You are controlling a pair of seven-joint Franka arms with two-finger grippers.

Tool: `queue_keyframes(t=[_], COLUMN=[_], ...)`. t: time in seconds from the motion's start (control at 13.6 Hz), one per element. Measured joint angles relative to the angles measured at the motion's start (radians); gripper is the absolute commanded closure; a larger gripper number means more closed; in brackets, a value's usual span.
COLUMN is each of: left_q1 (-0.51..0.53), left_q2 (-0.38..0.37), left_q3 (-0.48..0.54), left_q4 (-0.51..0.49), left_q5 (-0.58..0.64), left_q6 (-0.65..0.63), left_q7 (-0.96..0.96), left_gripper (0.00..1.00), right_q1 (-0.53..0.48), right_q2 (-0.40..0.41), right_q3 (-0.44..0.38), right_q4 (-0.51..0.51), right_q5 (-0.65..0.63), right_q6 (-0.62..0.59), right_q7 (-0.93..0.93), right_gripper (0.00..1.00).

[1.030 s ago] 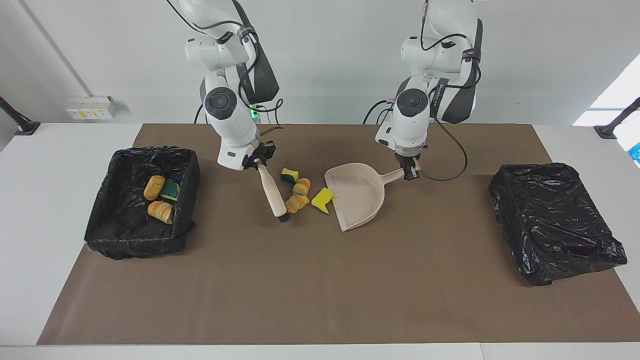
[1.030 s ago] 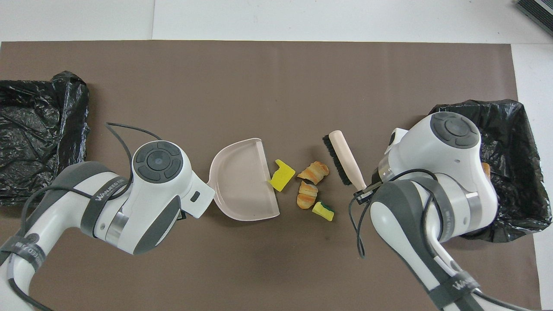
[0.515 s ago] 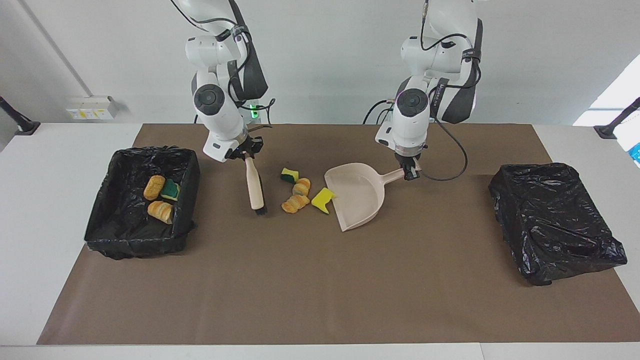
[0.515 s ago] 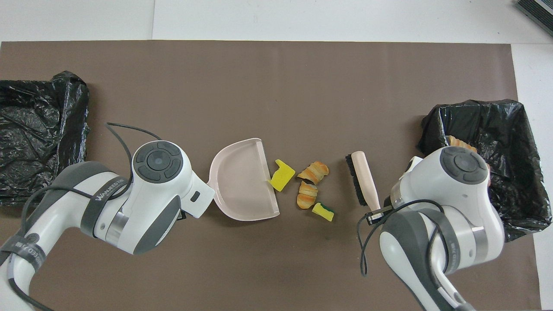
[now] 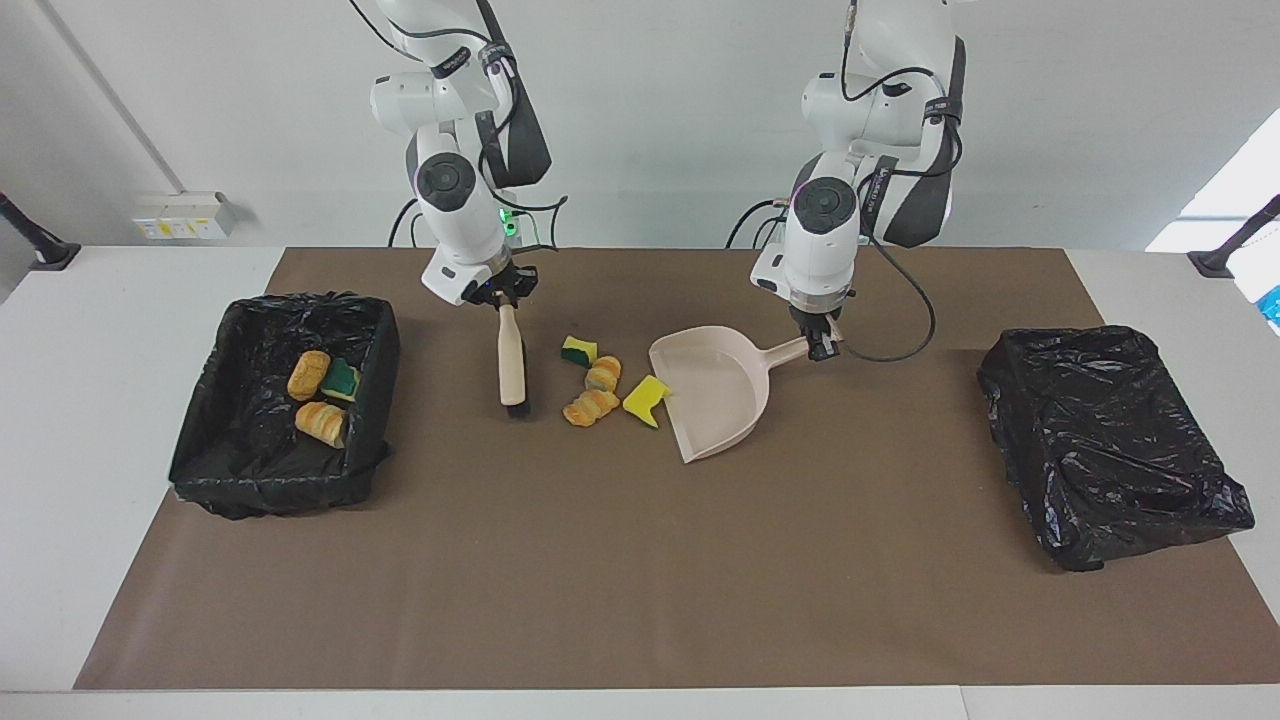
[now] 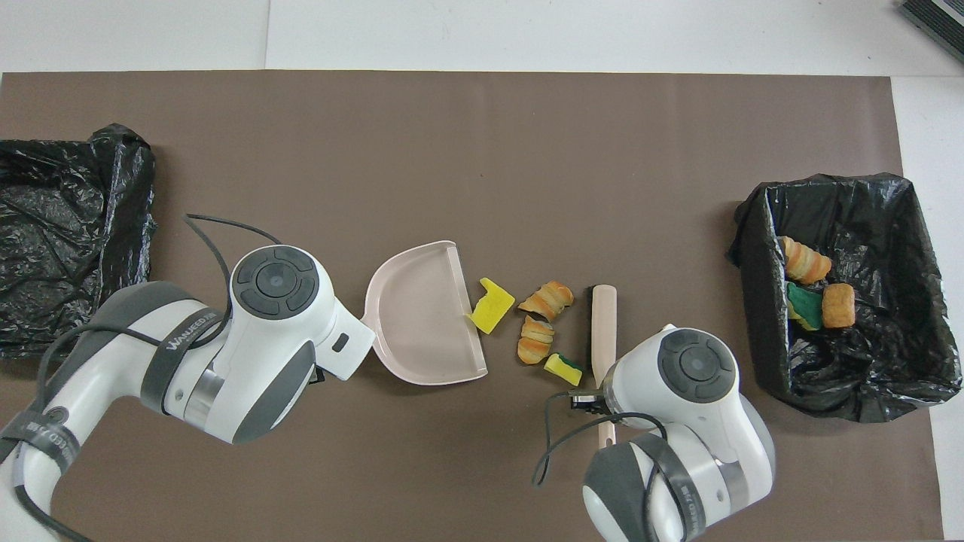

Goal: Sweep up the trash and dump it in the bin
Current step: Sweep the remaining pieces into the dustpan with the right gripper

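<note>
Facing view: right gripper (image 5: pixel 508 297) clamped on brush (image 5: pixel 512 362) handle, bristles down beside trash. Left gripper (image 5: pixel 822 345) clamped on dustpan (image 5: pixel 712 390) handle; pan flat on brown mat (image 5: pixel 640 560) over worktop (image 5: pixel 60 420). Landmark: dustpan. Four trash pieces (image 5: pixel 598 385) just off pan mouth, toward right arm's end; yellow sponge (image 5: pixel 646 398) touching lip. Three more inside bin (image 5: pixel 215 460), well apart from pan, at right arm's end. Second bin (image 5: pixel 1110 440) at left arm's end.

Mid-frame, four scraps of trash (image 5: pixel 600 385) lie loose on my brown mat: a green-backed sponge, two golden croissant bits, and a yellow sponge piece touching the pink dustpan's (image 5: pixel 715 395) lip. At left, three more sit inside the black-lined bin (image 5: pixel 280 400).
</note>
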Motion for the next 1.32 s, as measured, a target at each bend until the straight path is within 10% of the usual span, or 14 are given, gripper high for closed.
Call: queue_keyframes(t=[1.32], left_q1=[0.0], left_q2=[0.0], left_q3=[0.0], left_q4=[0.0], left_q5=[-0.014], left_q6=[-0.003], left_q7=[-0.007], left_gripper=[1.0], right_q1=[0.172], right_q2=[0.24], right_q3=[-0.01], right_q4=[0.426], right_q5=[0.394], right_q6=[-0.1], right_q7=[-0.085], right_gripper=[1.0])
